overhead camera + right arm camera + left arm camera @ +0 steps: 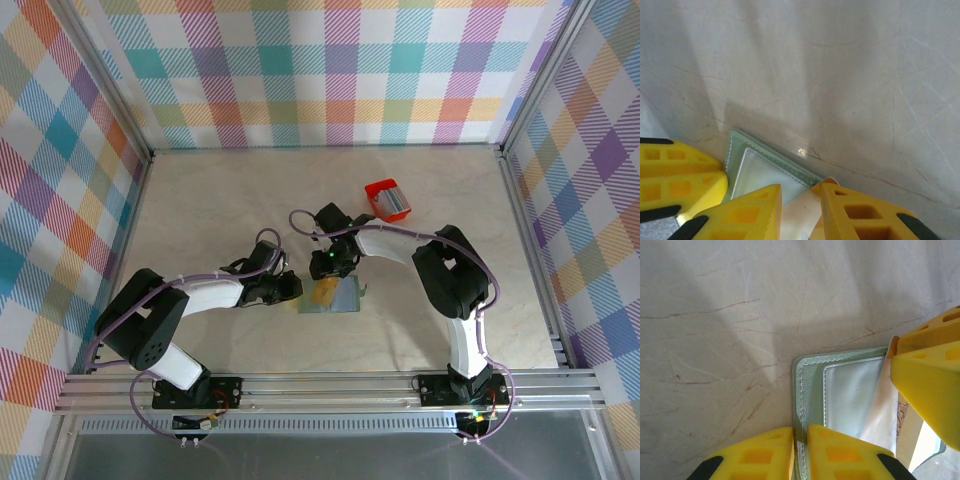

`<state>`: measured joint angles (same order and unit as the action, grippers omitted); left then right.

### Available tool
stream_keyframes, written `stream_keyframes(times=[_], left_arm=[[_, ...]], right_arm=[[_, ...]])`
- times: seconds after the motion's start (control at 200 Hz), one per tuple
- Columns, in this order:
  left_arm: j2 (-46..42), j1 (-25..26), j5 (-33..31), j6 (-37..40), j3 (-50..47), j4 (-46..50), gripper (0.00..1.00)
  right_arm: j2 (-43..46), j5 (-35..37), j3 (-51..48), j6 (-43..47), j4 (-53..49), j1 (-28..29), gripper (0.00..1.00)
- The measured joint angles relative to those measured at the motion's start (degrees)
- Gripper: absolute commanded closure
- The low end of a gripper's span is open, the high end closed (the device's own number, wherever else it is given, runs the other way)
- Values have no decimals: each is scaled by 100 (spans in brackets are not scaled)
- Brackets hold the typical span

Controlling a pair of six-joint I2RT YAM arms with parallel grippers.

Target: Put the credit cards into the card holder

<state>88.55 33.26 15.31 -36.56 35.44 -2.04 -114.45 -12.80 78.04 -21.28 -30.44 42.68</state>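
No text can be read anywhere: a few dark printed marks on the pale card (902, 416), at about four o'clock in the left wrist view, are too cut off to make out.

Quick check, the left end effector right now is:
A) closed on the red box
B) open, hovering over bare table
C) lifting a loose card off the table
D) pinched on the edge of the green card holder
D: in the left wrist view the left end effector has its two fingers closed together on the stitched edge of the card holder.
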Motion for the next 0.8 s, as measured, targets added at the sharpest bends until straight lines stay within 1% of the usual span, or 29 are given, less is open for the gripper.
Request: stream_keyframes(times=[0.26,0.565,0.8], left_arm=[[0,0,0,0,0,0,84],[0,0,0,0,-2,-4,84],[0,0,-2,0,-4,-7,83]], right_arm=[[79,-22,-136,-28,4,0,74],[1132,168,-909,-608,267,20,74],[1047,157,-1040,-833,372,424,74]])
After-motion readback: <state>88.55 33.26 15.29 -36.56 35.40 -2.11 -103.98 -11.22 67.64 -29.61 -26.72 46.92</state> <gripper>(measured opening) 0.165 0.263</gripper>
